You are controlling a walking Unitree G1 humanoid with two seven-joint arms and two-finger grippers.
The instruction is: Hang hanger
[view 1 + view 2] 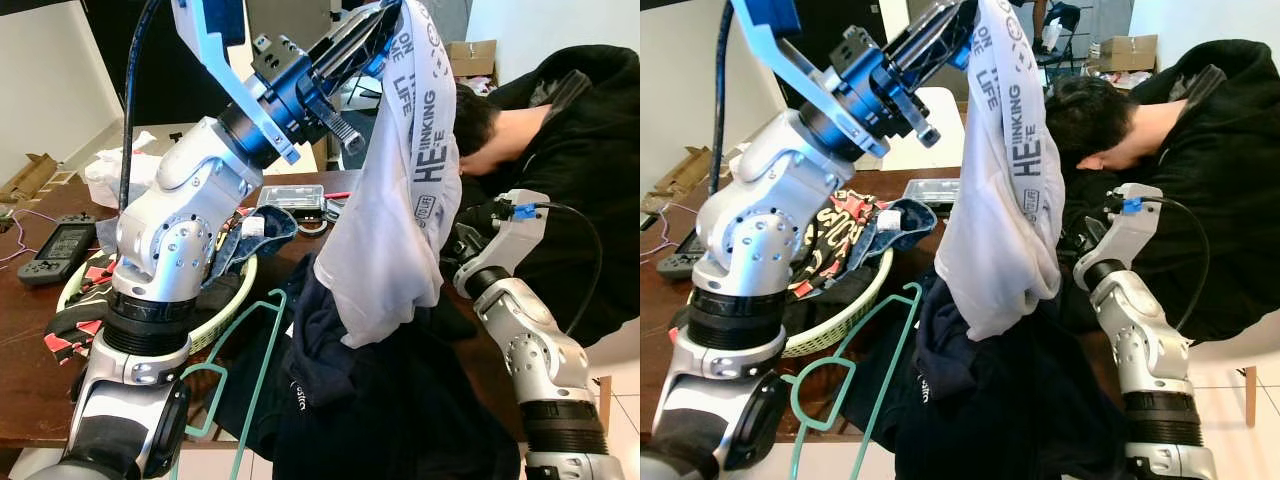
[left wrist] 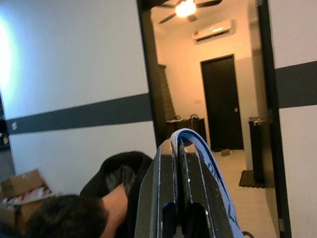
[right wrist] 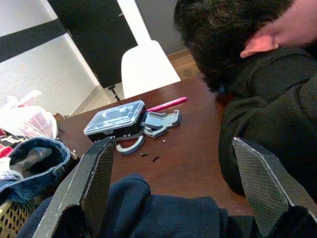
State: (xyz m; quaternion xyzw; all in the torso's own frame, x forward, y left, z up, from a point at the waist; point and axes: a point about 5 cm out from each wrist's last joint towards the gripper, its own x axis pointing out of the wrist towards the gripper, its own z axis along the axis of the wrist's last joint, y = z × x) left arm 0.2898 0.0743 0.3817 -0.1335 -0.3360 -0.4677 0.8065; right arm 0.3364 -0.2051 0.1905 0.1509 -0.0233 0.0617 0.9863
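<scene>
holding a white printed garment (image 1: pixel 390 200) aloft, the left gripper (image 1: pixel 375 30) is clamped on its top edge in the left eye view; the teal hanger (image 1: pixel 240 380) lies untouched at the table (image 1: pixel 30 350) edge beside the laundry basket (image 1: pixel 225 310). right eye view: dark navy clothing (image 1: pixel 980 400) is heaped below. left wrist view: fingers (image 2: pixel 183 188) pinch blue-edged fabric. right wrist view: the right gripper (image 3: pixel 173 183) gapes wide, empty, near a person (image 3: pixel 257 99) slumped on the table; swinging could strike them, or the cloth could slip
</scene>
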